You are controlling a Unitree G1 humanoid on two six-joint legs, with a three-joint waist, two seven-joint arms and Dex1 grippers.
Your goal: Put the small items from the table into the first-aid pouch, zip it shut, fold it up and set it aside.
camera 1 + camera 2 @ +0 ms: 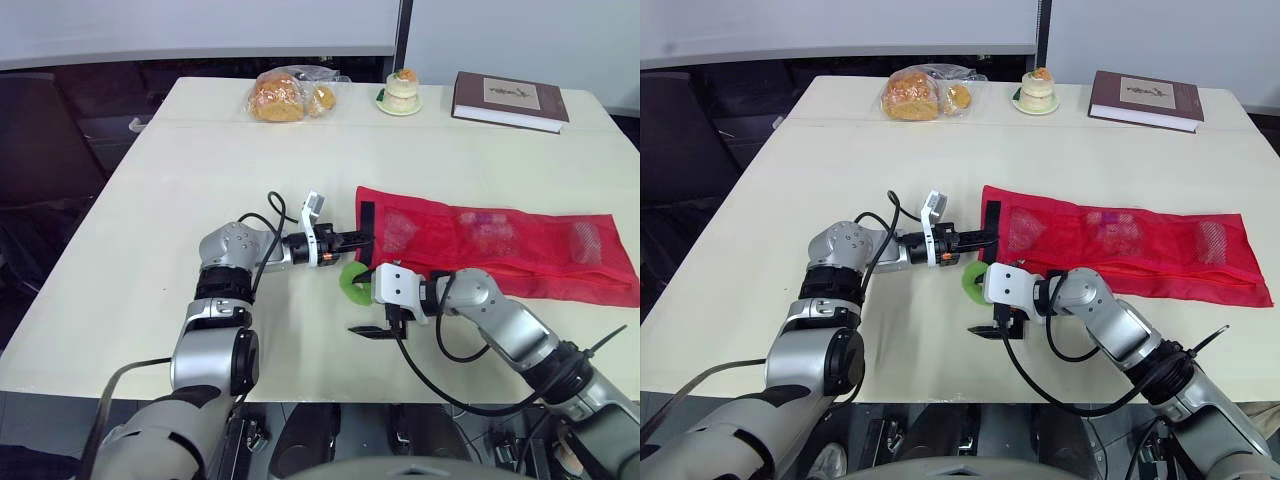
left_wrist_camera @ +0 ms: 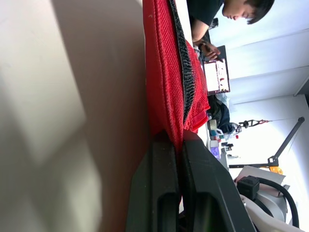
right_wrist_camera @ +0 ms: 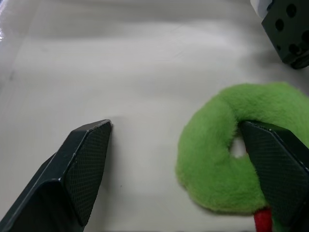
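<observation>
Left gripper [image 1: 357,240] clamped on the mouth edge of the pouch [image 1: 500,250]; right gripper [image 3: 176,131] spread wide over the green ring [image 3: 212,159] lying on the table [image 1: 200,150] beside that mouth: an off-centre closure may pinch only fluff and drop it.

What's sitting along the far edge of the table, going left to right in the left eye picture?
bag of bread → little cake on a plate → dark red book
</observation>
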